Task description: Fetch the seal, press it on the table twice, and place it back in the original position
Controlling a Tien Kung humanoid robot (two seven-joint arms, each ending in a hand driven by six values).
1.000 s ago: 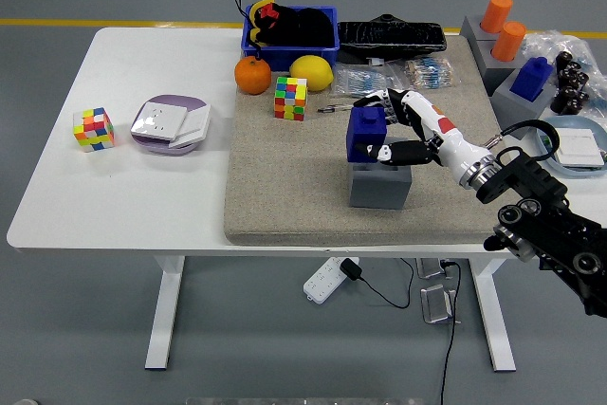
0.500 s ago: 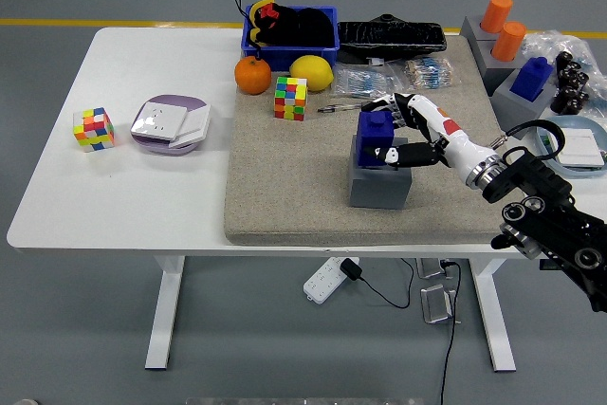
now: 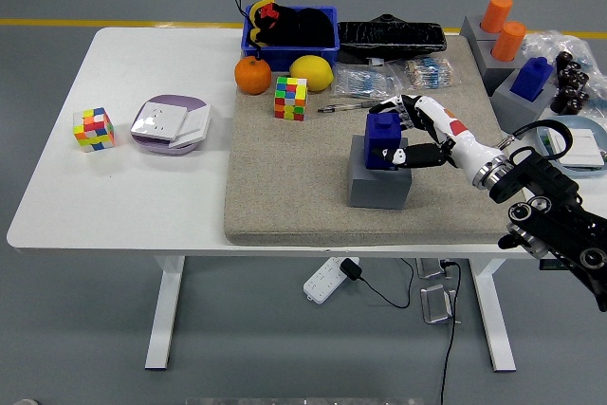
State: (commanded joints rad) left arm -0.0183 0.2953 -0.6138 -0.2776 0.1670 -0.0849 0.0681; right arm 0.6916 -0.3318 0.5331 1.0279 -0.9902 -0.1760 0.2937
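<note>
The blue seal (image 3: 383, 138) sits in the grey block holder (image 3: 377, 184) on the beige mat (image 3: 285, 187). My right hand (image 3: 408, 136) comes in from the right and its white and black fingers are wrapped around the seal, thumb low on its near side, fingers over its far side. The seal leans slightly right in the holder. The left hand is not in view.
A Rubik's cube (image 3: 290, 98), orange (image 3: 252, 74) and lemon (image 3: 311, 72) lie at the mat's back. A blue bin (image 3: 290, 30), black tray (image 3: 391, 37), grey holders with orange and blue seals (image 3: 517, 54), another cube (image 3: 93, 129) and a white-purple case (image 3: 171, 124) stand around.
My right hand has shifted right and slightly down with the blue seal, bringing it lower onto the grey holder. The arm drew back toward the right.
</note>
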